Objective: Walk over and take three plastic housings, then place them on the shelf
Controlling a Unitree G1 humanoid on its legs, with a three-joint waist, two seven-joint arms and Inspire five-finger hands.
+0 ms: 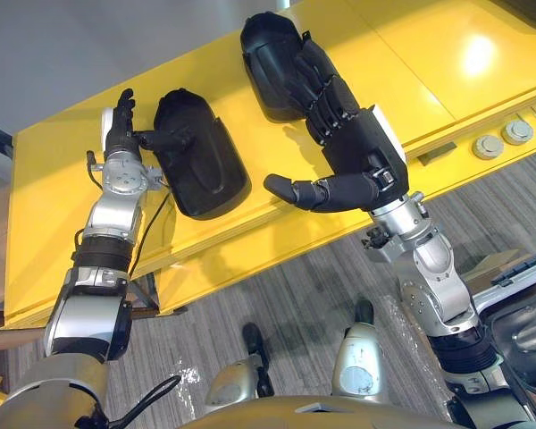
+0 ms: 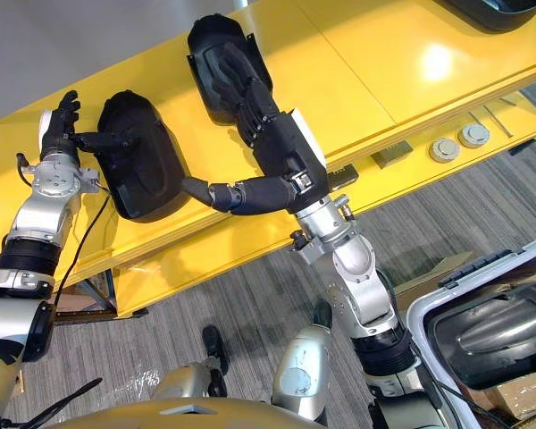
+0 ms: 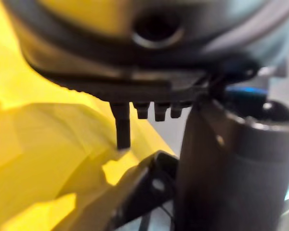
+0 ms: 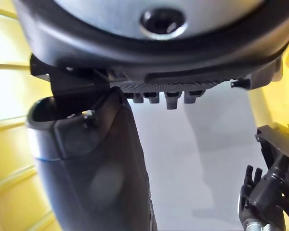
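Nearest me, the right hand [image 1: 362, 147] lies flat, fingers straight along the farther plastic housing [image 1: 266, 67] and hiding part of its right side, with the thumb jutting sideways over the yellow shelf [image 1: 411, 63]. Off to the left, the left hand [image 1: 118, 125] holds its fingers straight up beside the nearer plastic housing [image 1: 201, 161], thumb stretched onto its rim, though I can't tell if it presses. A dark shape [image 2: 500, 11] at the shelf's far corner is cut off, as is a white-rimmed bin [image 2: 416, 326] on the floor.
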